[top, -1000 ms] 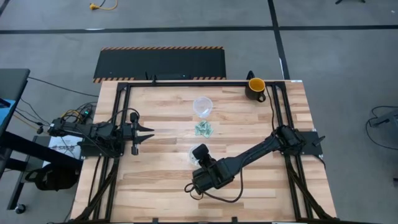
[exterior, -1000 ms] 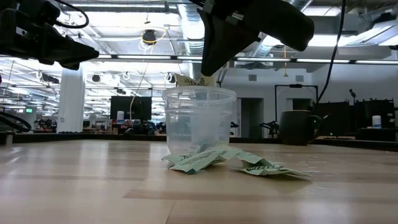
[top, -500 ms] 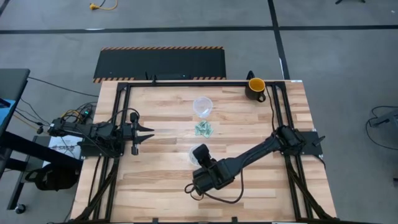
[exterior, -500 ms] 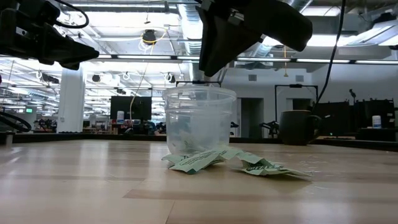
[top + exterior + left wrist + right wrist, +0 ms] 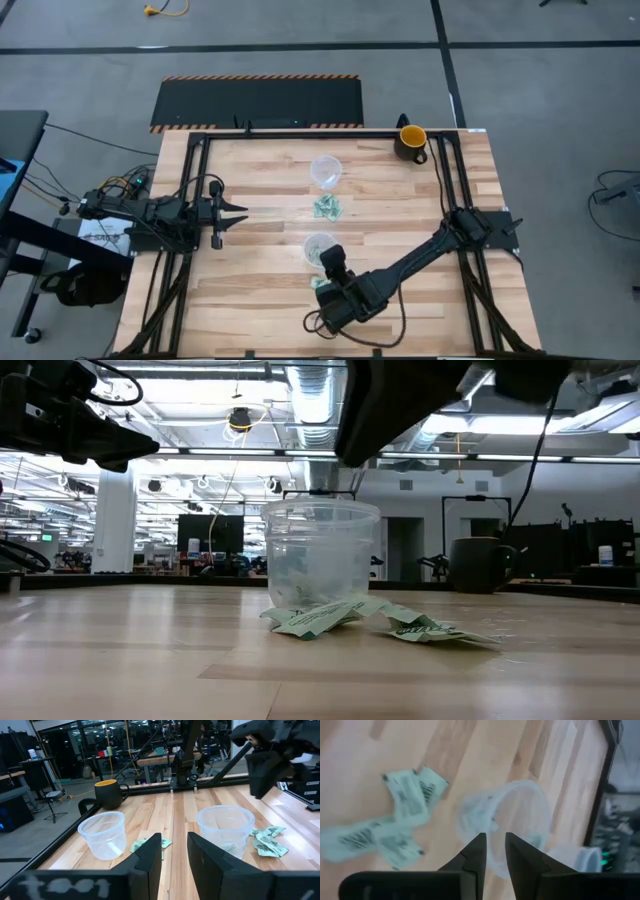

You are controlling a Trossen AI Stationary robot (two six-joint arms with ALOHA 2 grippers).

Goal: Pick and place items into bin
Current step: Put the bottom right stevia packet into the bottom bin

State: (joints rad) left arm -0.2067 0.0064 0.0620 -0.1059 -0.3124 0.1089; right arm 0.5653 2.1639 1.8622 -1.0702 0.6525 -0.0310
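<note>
Claw work first: right claw point(image 5: 333, 258) narrowly parted and gripping nothing, seen plainly past its own fingers point(image 5: 476, 851), with bare gap between them. Held a pale green packet over the near cup point(image 5: 319, 247) a second ago; has since let go and drawn back toward the front edge of the counter point(image 5: 250, 290), now off the cup's rim rather than above its mouth. Probably means one more item delivered, going by a greenish scrap showing low inside that cup from the left wrist view point(image 5: 227, 847). Next, judging by what lies around: back out for another of the packets point(image 5: 327, 207), heaped between the near cup and the far cup point(image 5: 326, 170), with a few more spread flat at the near cup's foot point(image 5: 395, 622). Plenty still to clear. Thin, flat and glossy, so likely hard to pinch off the wood, and easy to nudge the light cup while trying. Open wood on both sides of the cups, none of the pile close to an edge. Dark mug point(image 5: 411, 140) far off at the back right corner, well out of the way. Left claw point(image 5: 225, 212) parked at the left side, slightly apart and empty, clear of the right arm's path.
</note>
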